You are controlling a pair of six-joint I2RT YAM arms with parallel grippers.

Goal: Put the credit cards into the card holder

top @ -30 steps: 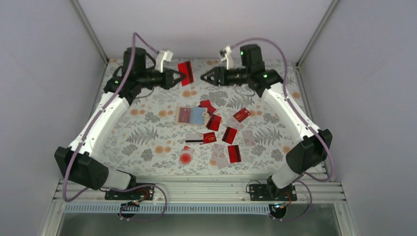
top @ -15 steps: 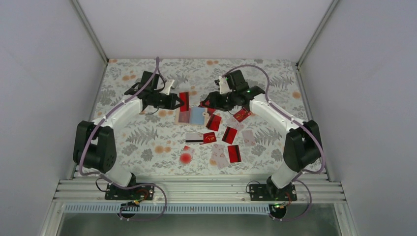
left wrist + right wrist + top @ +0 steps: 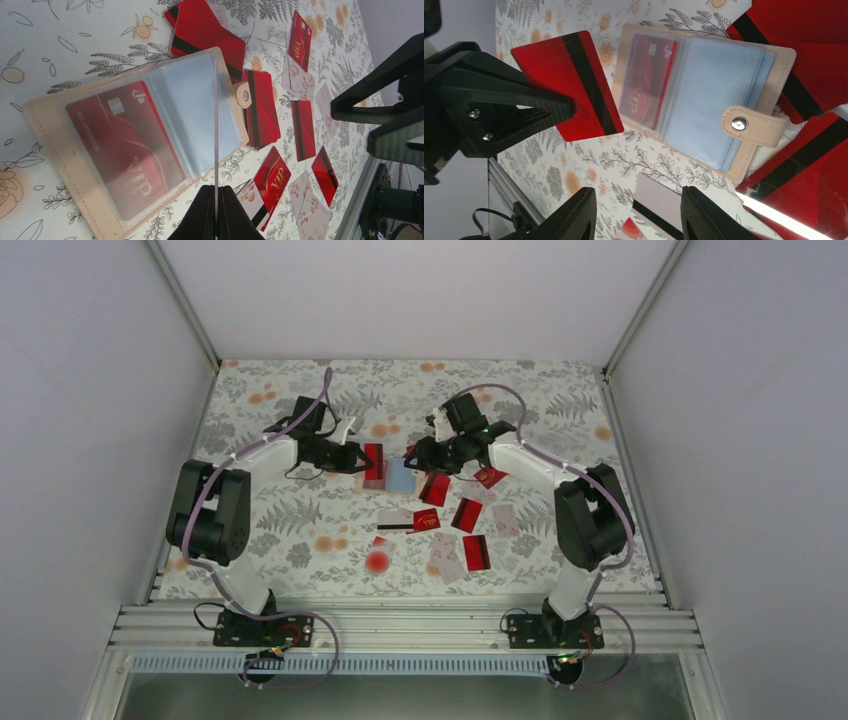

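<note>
Card holder [image 3: 49,135] shows a "VIP" card [image 3: 125,150]; left gripper [image 3: 216,200] pinches a red card [image 3: 569,85], right gripper [image 3: 638,195] gapes.

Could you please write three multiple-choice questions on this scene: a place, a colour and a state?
1. The card already in the wallet sits, with respect to that wallet: A) in the half away from the snap tab; B) in the half by the tab; C) underneath.
2. The card in the left hand, gripped by that left hand, is: A) white; B) red with a black stripe; C) blue.
3. The right hand is: A) shut on a card; B) shut on the wallet; C) open and empty.
Answers: 1 A, it lies opposite the tab; 2 B, the right wrist view shows its striped face; 3 C, its fingers stand apart, nothing between.
</note>
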